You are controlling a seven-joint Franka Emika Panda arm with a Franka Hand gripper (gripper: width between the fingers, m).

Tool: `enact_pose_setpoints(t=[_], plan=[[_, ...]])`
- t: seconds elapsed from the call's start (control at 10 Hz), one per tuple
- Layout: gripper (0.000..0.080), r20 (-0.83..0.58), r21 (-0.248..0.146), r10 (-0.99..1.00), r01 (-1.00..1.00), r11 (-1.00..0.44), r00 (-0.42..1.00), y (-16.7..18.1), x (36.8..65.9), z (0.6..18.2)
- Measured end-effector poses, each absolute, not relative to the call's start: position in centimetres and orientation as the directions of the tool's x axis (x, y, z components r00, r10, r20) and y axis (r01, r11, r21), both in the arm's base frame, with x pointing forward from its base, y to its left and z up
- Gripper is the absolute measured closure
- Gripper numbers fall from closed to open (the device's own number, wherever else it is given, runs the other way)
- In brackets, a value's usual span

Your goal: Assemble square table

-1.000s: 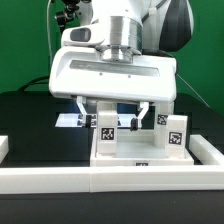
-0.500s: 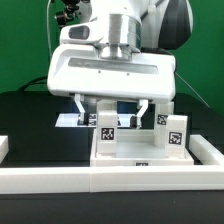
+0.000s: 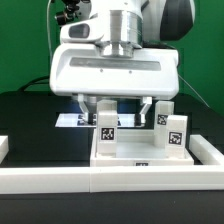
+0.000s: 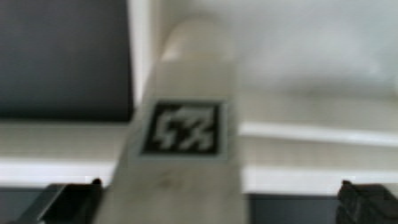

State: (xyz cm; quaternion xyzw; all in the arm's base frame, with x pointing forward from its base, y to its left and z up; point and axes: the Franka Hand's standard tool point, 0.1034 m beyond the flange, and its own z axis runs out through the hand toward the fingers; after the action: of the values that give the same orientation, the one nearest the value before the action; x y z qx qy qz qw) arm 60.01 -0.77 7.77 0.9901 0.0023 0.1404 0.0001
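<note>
Three legs already stand upright on the square tabletop, which lies on the black counter against the long white rail: one leg near the tabletop's left edge, two more legs toward its edge on the exterior view's right. Our pincer hangs just over the left leg with its jaws spread wide apart and nothing gripped between them; the wrist view shows that leg off-centre between the fingertips. We judge this a leg-fitting step, and the next move calls for centring over the leg, descending and closing squarely on it.
</note>
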Motion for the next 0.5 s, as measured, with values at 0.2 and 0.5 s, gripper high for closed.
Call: enact_pose_setpoints(t=[0.2,0.5], plan=[[0.015,0.149,-0.038,0.004,0.01,-0.999,0.989,-1.5,60.3,8.1],[0.015,0.04,-0.048,0.021,0.023,-0.999,0.999,-2.5,60.3,7.9]])
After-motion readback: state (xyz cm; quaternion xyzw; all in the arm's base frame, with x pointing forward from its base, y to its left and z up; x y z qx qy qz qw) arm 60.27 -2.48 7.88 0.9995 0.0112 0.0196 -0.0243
